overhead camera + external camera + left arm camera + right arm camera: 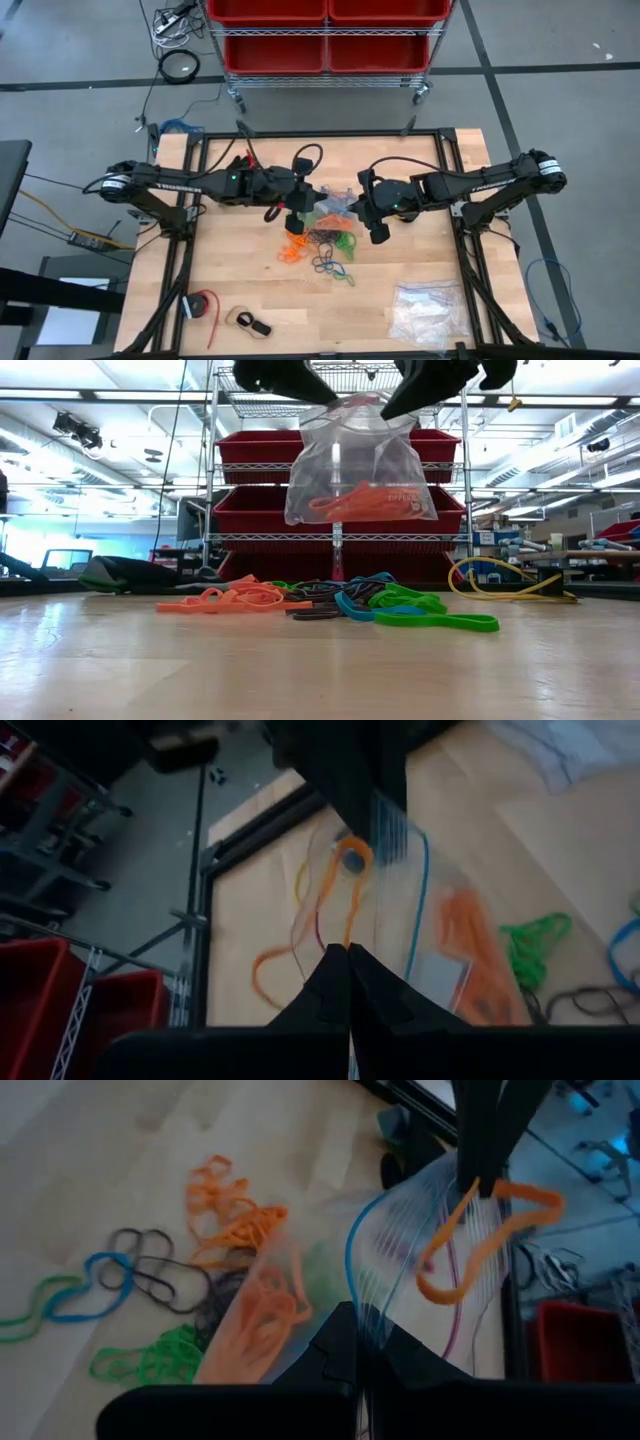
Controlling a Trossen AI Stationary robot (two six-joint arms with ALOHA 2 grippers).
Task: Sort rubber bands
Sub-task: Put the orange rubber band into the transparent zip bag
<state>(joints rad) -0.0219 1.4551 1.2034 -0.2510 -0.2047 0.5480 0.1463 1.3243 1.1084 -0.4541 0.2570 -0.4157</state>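
A clear plastic bag point(360, 470) hangs over the middle of the table with orange rubber bands point(362, 500) in its bottom. My left gripper point(348, 960) and my right gripper point(362, 1342) are both shut, only the right one on its top. One orange band point(487, 1230) hangs at the mouth near the left gripper's fingers. Loose rubber bands point(322, 245) in orange, green, blue and black lie in a pile on the table below the bag. My left gripper pinches the orange band at the bag's mouth, slanting down from the table's left. The bag hangs below the fingers, clear of the table. My right gripper pinches the top edge point(400, 410) at its right end, slanting down from the table's right. The mouth stands slightly spread.
A second clear bag of whitish pieces point(425, 312) lies near the front right. A red coil point(203, 305) and a small dark object point(252, 324) lie at the front left. A yellow cable point(500, 585) sits at the right. A rack of red bins point(325, 35) stands beyond the far edge.
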